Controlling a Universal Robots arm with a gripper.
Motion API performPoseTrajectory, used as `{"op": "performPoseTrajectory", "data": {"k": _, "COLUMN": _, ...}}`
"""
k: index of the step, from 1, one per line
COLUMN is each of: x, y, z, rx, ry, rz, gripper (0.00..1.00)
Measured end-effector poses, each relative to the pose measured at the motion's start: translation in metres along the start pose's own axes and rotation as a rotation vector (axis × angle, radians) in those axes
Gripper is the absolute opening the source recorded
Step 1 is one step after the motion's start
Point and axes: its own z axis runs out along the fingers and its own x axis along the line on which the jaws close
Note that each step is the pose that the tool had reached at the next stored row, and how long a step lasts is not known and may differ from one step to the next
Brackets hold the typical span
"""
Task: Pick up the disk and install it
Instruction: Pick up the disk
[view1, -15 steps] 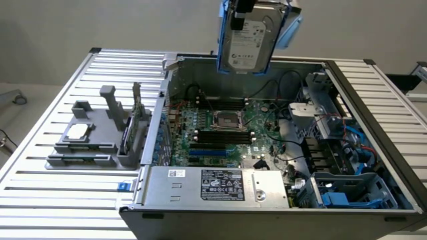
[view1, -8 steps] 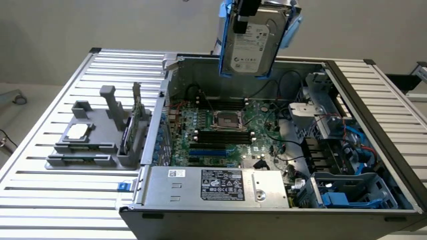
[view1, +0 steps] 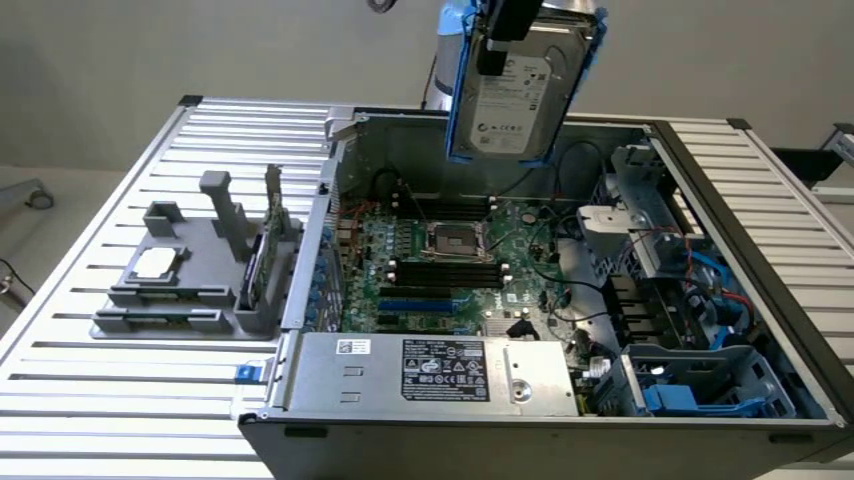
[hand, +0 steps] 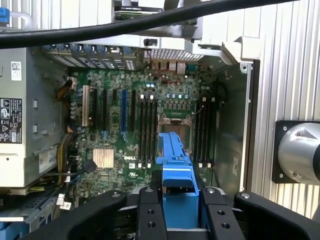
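The disk (view1: 518, 95) hangs clamped in the gripper (hand: 179, 196) above the computer case (view1: 534, 448).

Hand (hand: 181, 206) raised high, pointing down, clamped in a grip

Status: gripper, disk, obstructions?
Gripper shut on disk. Disk upright, above open case. Loose cables beside drive cage.

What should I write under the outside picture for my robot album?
The gripper holds the disk high above the open computer case.
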Motion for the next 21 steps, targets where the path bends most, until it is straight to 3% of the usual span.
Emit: {"op": "performPoseTrajectory", "data": {"k": 21, "x": 0.037, "y": -0.0281, "z": -0.0043, "rx": 0.0001, "ry": -0.0039, "rz": 0.000, "gripper": 0.33}}
